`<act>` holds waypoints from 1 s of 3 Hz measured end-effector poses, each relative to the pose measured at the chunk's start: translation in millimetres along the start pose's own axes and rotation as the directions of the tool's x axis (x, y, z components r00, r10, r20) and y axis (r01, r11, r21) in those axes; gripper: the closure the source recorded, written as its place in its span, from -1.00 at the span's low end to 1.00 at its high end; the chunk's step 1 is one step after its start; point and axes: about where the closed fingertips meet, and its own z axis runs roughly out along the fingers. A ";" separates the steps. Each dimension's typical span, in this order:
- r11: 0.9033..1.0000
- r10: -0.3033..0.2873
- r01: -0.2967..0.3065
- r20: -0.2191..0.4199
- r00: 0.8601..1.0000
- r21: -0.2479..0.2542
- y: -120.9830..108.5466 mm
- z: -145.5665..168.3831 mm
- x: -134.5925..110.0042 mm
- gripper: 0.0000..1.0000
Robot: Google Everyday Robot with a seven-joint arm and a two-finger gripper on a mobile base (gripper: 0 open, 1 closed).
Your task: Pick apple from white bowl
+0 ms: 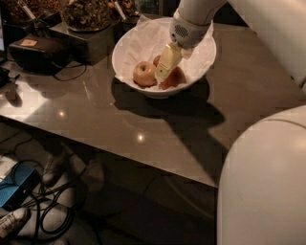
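Observation:
The white bowl [138, 45], lined with crumpled white paper, stands on the dark table at the top centre. A yellowish apple [144, 73] lies at its left inside. A redder apple [173, 78] lies to its right, partly hidden by the gripper. My gripper [162, 72] reaches down into the bowl from the upper right, its cream-coloured fingers [167, 60] low between the two apples and over the red one.
Dark bowls of brown snacks [86, 13] stand on black boxes at the back left. A black device [36, 51] with a cable sits at the left. Cables and a blue object [14, 189] lie on the floor below the table's front edge. My white arm body [263, 182] fills the lower right.

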 end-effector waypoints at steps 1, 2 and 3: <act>1.000 0.000 0.000 0.000 1.000 0.000 0.0 0.0 0.0 -0.60; 1.000 0.015 -0.015 -0.019 1.000 -0.006 -4.9 11.8 -0.9 -0.46; 0.999 0.030 -0.031 -0.043 0.999 -0.010 -10.9 25.2 -0.8 -0.36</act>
